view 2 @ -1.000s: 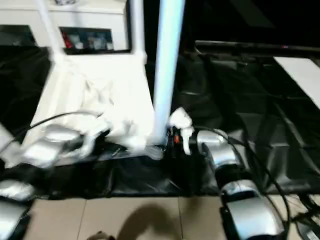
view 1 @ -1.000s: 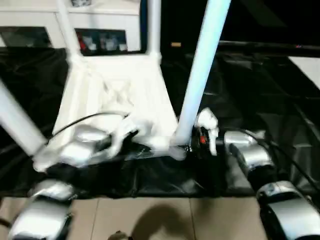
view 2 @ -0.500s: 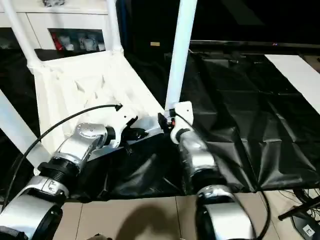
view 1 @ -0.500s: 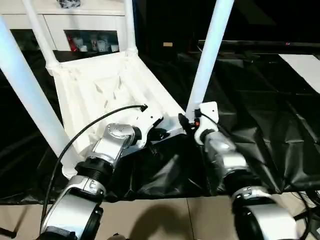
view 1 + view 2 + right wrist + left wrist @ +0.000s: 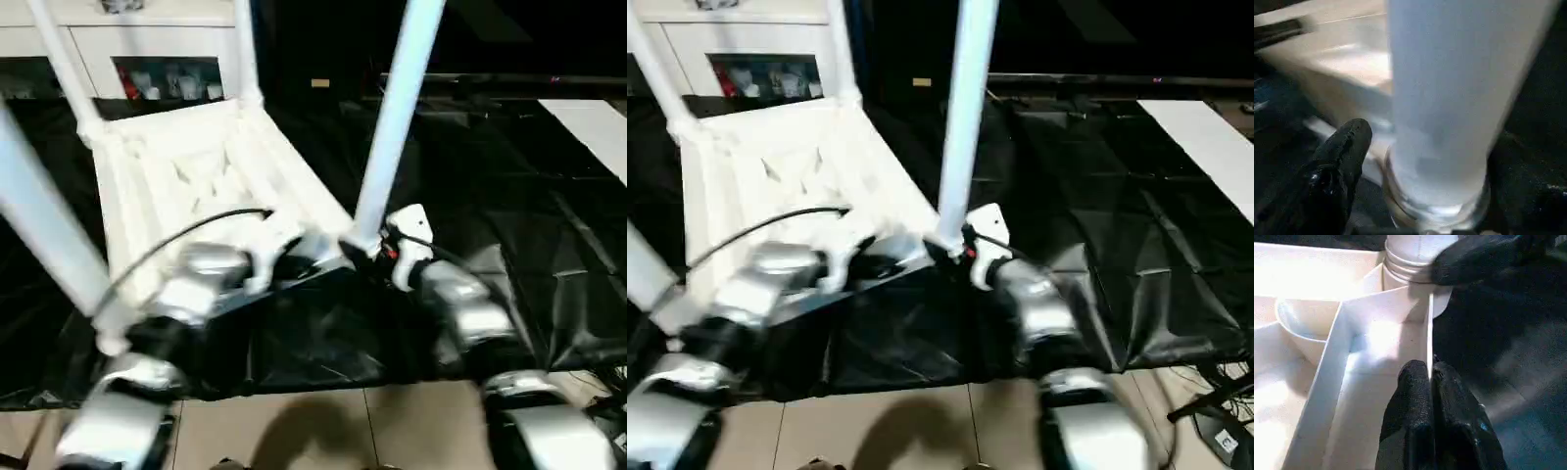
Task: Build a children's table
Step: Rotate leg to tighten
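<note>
On black sheet (image 5: 549, 225), ribbed white tabletop (image 5: 196, 176), tubular legs (image 5: 392, 117).

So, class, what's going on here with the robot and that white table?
The robot is building a children's table. The tabletop lies upside down on black sheeting, with legs standing in its corner sockets. The left gripper is pinched shut on a thin rim of the tabletop. The right gripper has its fingers either side of the near right leg, near its base.

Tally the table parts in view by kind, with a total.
Tabletop, upside down on the black sheet: 1
Legs standing in its corner sockets: 4 (near right, near left, far left, far right)
Total: 5
</note>
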### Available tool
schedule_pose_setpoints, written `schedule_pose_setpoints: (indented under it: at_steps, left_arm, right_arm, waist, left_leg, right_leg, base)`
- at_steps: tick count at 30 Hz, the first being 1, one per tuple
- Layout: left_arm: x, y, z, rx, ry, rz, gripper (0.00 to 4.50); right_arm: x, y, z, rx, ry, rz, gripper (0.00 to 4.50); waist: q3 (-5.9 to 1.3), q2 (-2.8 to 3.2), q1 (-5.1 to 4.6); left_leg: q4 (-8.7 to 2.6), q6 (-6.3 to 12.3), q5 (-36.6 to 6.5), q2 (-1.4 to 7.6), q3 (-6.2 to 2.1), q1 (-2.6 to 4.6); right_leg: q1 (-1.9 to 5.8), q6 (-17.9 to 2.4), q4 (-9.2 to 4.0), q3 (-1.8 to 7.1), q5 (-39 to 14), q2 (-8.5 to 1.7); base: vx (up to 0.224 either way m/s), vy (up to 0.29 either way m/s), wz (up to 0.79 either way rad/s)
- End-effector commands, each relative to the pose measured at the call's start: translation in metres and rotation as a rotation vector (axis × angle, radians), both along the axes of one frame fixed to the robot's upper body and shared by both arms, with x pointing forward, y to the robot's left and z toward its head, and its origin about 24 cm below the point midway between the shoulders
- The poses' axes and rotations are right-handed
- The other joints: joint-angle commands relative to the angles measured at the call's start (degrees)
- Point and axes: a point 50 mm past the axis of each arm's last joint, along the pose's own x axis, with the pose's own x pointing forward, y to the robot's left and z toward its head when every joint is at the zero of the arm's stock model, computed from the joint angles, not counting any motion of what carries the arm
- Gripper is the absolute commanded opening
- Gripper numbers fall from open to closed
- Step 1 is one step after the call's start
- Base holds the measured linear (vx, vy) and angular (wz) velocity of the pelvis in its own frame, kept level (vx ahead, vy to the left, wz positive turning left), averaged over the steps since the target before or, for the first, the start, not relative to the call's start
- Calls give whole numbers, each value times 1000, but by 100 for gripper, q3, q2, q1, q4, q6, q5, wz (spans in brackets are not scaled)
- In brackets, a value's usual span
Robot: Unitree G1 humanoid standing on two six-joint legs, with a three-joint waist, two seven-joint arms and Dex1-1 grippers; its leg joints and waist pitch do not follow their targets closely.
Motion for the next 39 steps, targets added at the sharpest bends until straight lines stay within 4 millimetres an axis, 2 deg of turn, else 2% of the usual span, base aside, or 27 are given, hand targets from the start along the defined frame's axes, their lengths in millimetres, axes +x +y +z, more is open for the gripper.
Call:
schedule_pose_setpoints:
  at_steps: [1, 5, 7, 8, 15, 21, 28, 29, 30, 33, 35, 36, 38, 39]
  left_arm:
    - [-5, -11, 3, -70, 12, -121, 0]
    - [-9, -1, 6, -91, 55, -208, 0]
    - [-9, 1, 6, -88, 58, -219, 0]
    - [-9, 2, 7, -84, 59, -228, 0]
    - [-8, 6, 10, -73, 64, -267, 0]
    - [-7, 10, 10, -65, 67, -278, 0]
    - [-8, 11, 9, -68, 73, -279, 0]
    - [-8, 10, 9, -72, 73, -276, 0]
    - [-7, 10, 8, -74, 74, -273, 0]
    - [-7, 9, 7, -77, 71, -255, 0]
    - [-4, 8, 5, -50, 59, -202, 0]
    - [0, 6, 3, -34, 44, -142, 0]
    - [2, 3, 4, -46, 37, -102, 0]
    - [6, -2, 3, -50, 26, -43, 0]
  right_arm:
    - [-9, 14, 2, -21, 16, 206, 385]
    - [-11, 10, 5, -38, 55, 347, 385]
    - [-12, 10, 6, -46, 65, 372, 352]
    - [-13, 11, 5, -63, 77, 405, 352]
    - [-15, 12, 4, -130, 106, 504, 290]
    - [-17, 14, 2, -138, 119, 541, 245]
    - [-19, 15, -1, -113, 137, 535, 238]
    - [-20, 15, -2, -105, 145, 534, 238]
    - [-21, 15, -3, -99, 151, 533, 238]
    - [-21, 16, -5, -45, 171, 486, 237]
    - [-20, 17, -8, -19, 159, 390, 236]
    - [-17, 18, -12, -28, 143, 280, 235]
    - [-15, 20, -15, -29, 137, 201, 235]
    - [-13, 23, -19, -10, 141, 96, 235]
  waist:
    - [-359, -2, 39]
    - [-357, 3, 109]
    - [-359, 6, 126]
    - [-362, -17, 135]
    - [-365, -43, 191]
    - [-360, -38, 198]
    - [-362, -35, 199]
    - [-363, -15, 200]
    - [-365, -26, 195]
    - [-361, -32, 200]
    - [-351, -33, 206]
    - [-321, -36, 205]
    - [-290, -41, 161]
    - [-284, -54, 138]
  left_leg:
    - [-299, 587, -1102, 110, -2, 68]
    - [-316, 456, -1238, 123, 0, 91]
    - [-324, 407, -1275, 127, -8, 94]
    - [-326, 364, -1281, 124, -11, 91]
    - [-314, 372, -1142, 119, -6, 90]
    - [-323, 331, -1210, 122, -13, 87]
    - [-323, 326, -1216, 123, -15, 86]
    - [-325, 316, -1224, 125, -18, 88]
    - [-323, 312, -1223, 123, -15, 88]
    - [-328, 329, -1240, 123, -16, 88]
    - [-339, 298, -1285, 129, -17, 94]
    - [-366, 230, -1386, 135, -23, 97]
    - [-419, -11, -1866, 125, -55, 137]
    - [-428, -77, -1923, 119, -67, 138]
  right_leg:
    - [319, -1547, -342, 175, -510, -143]
    - [298, -1609, -330, 185, -554, -151]
    - [300, -1600, -327, 185, -577, -160]
    - [305, -1592, -326, 185, -627, -168]
    - [298, -1548, -314, 193, -648, -184]
    - [294, -1499, -325, 194, -802, -191]
    - [296, -1514, -321, 192, -772, -189]
    - [294, -1516, -320, 192, -779, -192]
    - [295, -1522, -319, 193, -745, -185]
    - [302, -1516, -322, 194, -759, -187]
    - [294, -1485, -336, 195, -861, -191]
    - [279, -1417, -362, 202, -1061, -197]
    - [251, -1174, -452, 205, -1938, -225]
    - [249, -1103, -470, 211, -2126, -232]
  base:
    - [0, 0, 0]
    - [0, 0, 0]
    - [0, 0, 0]
    - [0, 0, 0]
    - [0, 0, 0]
    - [0, 0, 0]
    - [0, 0, 0]
    - [0, 0, 0]
    - [0, 0, 0]
    - [0, 0, 0]
    - [0, 0, 0]
    - [0, 0, 0]
    - [0, 0, 0]
    - [0, 0, 0]
